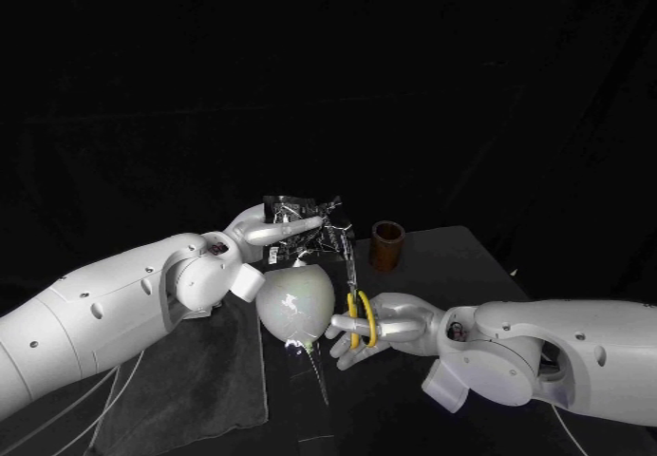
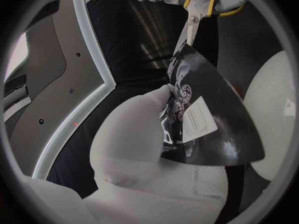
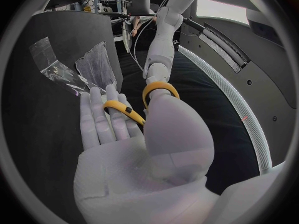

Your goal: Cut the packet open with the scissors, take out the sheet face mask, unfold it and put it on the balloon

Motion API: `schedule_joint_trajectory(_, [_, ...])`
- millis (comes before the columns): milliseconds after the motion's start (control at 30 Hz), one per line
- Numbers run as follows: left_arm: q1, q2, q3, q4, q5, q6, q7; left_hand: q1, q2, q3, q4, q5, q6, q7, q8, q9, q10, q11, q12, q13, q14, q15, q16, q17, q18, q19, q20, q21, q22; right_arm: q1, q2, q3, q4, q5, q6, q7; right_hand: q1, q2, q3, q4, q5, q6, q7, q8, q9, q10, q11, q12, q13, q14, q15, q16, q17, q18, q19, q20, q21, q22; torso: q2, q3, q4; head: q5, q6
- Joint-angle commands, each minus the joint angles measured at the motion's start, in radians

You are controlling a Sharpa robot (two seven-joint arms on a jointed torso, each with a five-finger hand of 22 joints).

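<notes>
Gripping the yellow-handled scissors (image 1: 353, 282) at lower centre, the right hand (image 1: 393, 324) keeps their long axis near upright, blades pointing up-frame at the packet (image 1: 296, 204); the left hand (image 1: 272, 226) pinches it above the balloon (image 1: 294, 304).

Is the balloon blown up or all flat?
Blown up: the balloon looks round and full like an egg, just under the packet that the left hand holds.

Shiny stuff and dull stuff

The packet (image 2: 209, 109) is shiny black foil. The scissors (image 2: 193, 20) have yellow plastic loops and metal blades. The balloon (image 1: 294, 302) looks smooth and glossy, the cloth (image 1: 192, 380) dull.
</notes>
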Motion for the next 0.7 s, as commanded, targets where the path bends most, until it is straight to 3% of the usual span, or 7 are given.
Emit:
schedule_joint_trajectory(33, [0.001, 0.003, 0.001, 0.001, -0.005, 0.026, 0.003, 0.000, 0.006, 0.009, -0.013, 0.003, 0.000, -0.008, 0.003, 0.004, 0.009, -0.005, 0.004, 0.001, 0.002, -0.008, 0.005, 0.002, 0.020, -0.001, -0.004, 0.005, 0.001, 0.001, 0.000, 0.001, -0.003, -0.012, 0.004, 0.014, 0.003, 0.014, -0.012, -0.001, -0.004, 0.012, 0.065, 0.009, -0.002, 0.019, -0.003, 0.009, -0.003, 0.013, -0.015, 0.013, -0.004, 0.011, -0.003, 0.003, 0.001, -0.003, 0.000, -0.0004, 0.0010, 0.000, 0.000])
schedule_joint_trajectory(133, [0.001, 0.003, 0.001, 0.001, -0.005, 0.032, 0.002, 0.000, 0.006, 0.009, -0.013, 0.003, 0.000, -0.008, 0.003, 0.004, 0.009, -0.005, 0.004, 0.001, 0.002, -0.008, 0.006, 0.002, 0.020, 0.000, -0.004, 0.006, 0.001, 0.001, 0.001, 0.001, -0.005, -0.012, -0.007, 0.017, 0.017, 0.029, -0.030, -0.003, -0.004, 0.037, 0.052, 0.023, -0.004, 0.055, -0.017, 0.026, -0.002, 0.040, -0.026, 0.039, -0.007, 0.019, 0.006, 0.002, 0.005, -0.005, 0.000, -0.0001, 0.0013, 0.000, 0.000])
schedule_joint_trajectory(233, [0.001, 0.003, 0.001, 0.002, -0.006, 0.041, 0.001, 0.000, 0.006, 0.009, -0.013, 0.003, 0.000, -0.008, 0.003, 0.004, 0.009, -0.005, 0.004, 0.001, 0.002, -0.008, 0.006, 0.002, 0.020, 0.000, -0.004, 0.006, 0.001, 0.002, 0.002, 0.001, -0.009, -0.013, -0.021, 0.021, 0.040, 0.047, -0.049, -0.008, -0.005, 0.082, 0.029, 0.047, -0.002, 0.121, -0.040, 0.060, 0.009, 0.107, -0.047, 0.092, 0.003, 0.026, 0.024, -0.005, 0.013, -0.005, 0.000, -0.0004, 0.0009, 0.000, -0.001])
schedule_joint_trajectory(333, [0.001, 0.003, 0.001, 0.003, -0.007, 0.046, 0.000, 0.000, 0.006, 0.009, -0.014, 0.003, 0.000, -0.008, 0.004, 0.004, 0.010, -0.005, 0.004, 0.001, 0.003, -0.008, 0.006, 0.002, 0.020, 0.000, -0.005, 0.007, 0.002, 0.002, 0.001, 0.001, -0.012, -0.017, -0.032, 0.023, 0.066, 0.068, -0.068, -0.012, -0.005, 0.153, -0.009, 0.084, 0.009, 0.207, -0.078, 0.103, 0.034, 0.199, -0.081, 0.160, 0.024, 0.029, 0.061, -0.025, 0.032, 0.000, 0.001, -0.0006, 0.0006, 0.000, 0.000])
schedule_joint_trajectory(367, [0.001, 0.003, 0.001, 0.003, -0.007, 0.046, 0.000, 0.000, 0.006, 0.009, -0.014, 0.003, 0.000, -0.008, 0.004, 0.005, 0.010, -0.005, 0.004, 0.001, 0.003, -0.008, 0.006, 0.002, 0.020, 0.000, -0.005, 0.007, 0.002, 0.002, 0.001, 0.001, -0.012, -0.019, -0.034, 0.023, 0.080, 0.080, -0.085, -0.011, -0.005, 0.191, -0.034, 0.102, 0.019, 0.252, -0.098, 0.126, 0.053, 0.244, -0.104, 0.196, 0.039, 0.028, 0.092, -0.044, 0.049, 0.004, 0.001, -0.0004, 0.0005, 0.000, -0.001])
schedule_joint_trajectory(500, [0.001, 0.001, 0.001, 0.003, -0.007, 0.047, 0.000, 0.000, 0.006, 0.009, -0.014, 0.003, 0.000, -0.008, 0.004, 0.005, 0.010, -0.005, 0.004, 0.001, 0.003, -0.008, 0.006, 0.002, 0.020, 0.000, -0.005, 0.007, 0.002, 0.003, 0.000, 0.001, -0.015, -0.023, -0.036, 0.022, 0.096, 0.094, -0.104, -0.010, -0.004, 0.224, -0.051, 0.116, 0.031, 0.291, -0.118, 0.146, 0.076, 0.281, -0.122, 0.229, 0.054, 0.028, 0.125, -0.059, 0.066, 0.009, 0.000, -0.0003, 0.0000, 0.000, -0.002])
schedule_joint_trajectory(700, [0.001, 0.001, 0.001, 0.002, -0.007, 0.046, -0.001, -0.001, 0.006, 0.009, -0.015, 0.003, 0.000, -0.008, 0.004, 0.005, 0.011, -0.006, 0.005, 0.001, 0.003, -0.008, 0.007, 0.002, 0.020, 0.000, -0.005, 0.008, 0.003, 0.003, -0.001, 0.001, -0.017, -0.028, -0.033, 0.022, 0.102, 0.100, -0.116, -0.008, -0.004, 0.228, -0.053, 0.116, 0.034, 0.292, -0.120, 0.146, 0.083, 0.282, -0.124, 0.234, 0.058, 0.027, 0.132, -0.063, 0.069, 0.010, 0.000, 0.0001, 0.0006, 0.000, -0.001])
